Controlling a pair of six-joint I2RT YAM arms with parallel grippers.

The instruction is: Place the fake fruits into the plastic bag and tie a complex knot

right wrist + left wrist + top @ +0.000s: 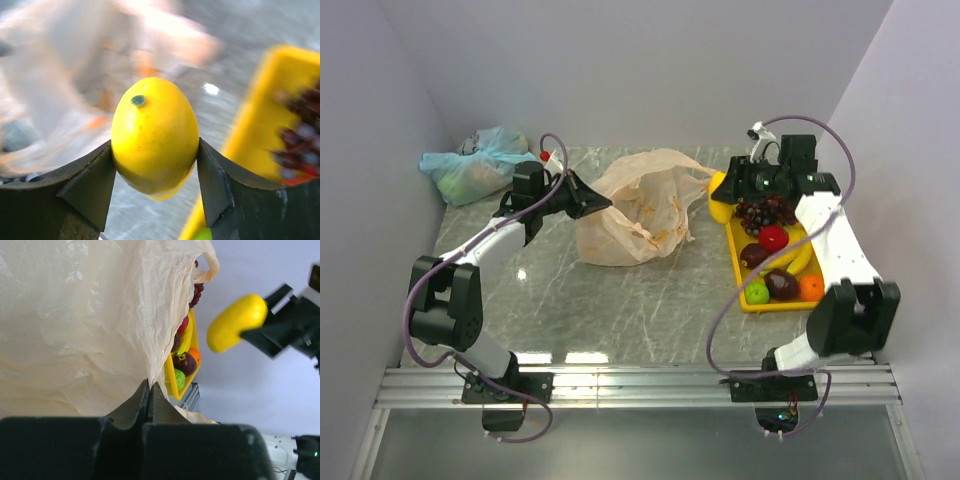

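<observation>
I have the yellow lemon (155,135) clamped between the two fingers of the right gripper (723,190), one finger on each flank and its green stem dot facing the wrist camera; it hangs in the air off the table, between the far end of the yellow tray (735,272) and the plastic bag (640,210). The peach bag sits on the marble table (620,300) around the middle of the far half, crumpled and partly standing, its mouth side turned toward the lemon. At the bag's left edge the left gripper (595,200) has its jaws pressed fully together, and from its wrist view the thin film rises straight out of the closed fingertips (150,397), so I read it as pinching the bag's edge. The tray lies near the table's right edge, long side running front to back. In it I see purple grapes (760,212) at the far end, a red fruit (773,238) just in front of them, a dark maroon fruit (753,254) toward the left rim, a banana (801,258) along the right side, and a green apple (757,292) and an orange (811,287) at the near end with another dark fruit between them. A pale blue-green bag (475,165) sits tied in the far left corner, well apart from the rest.
</observation>
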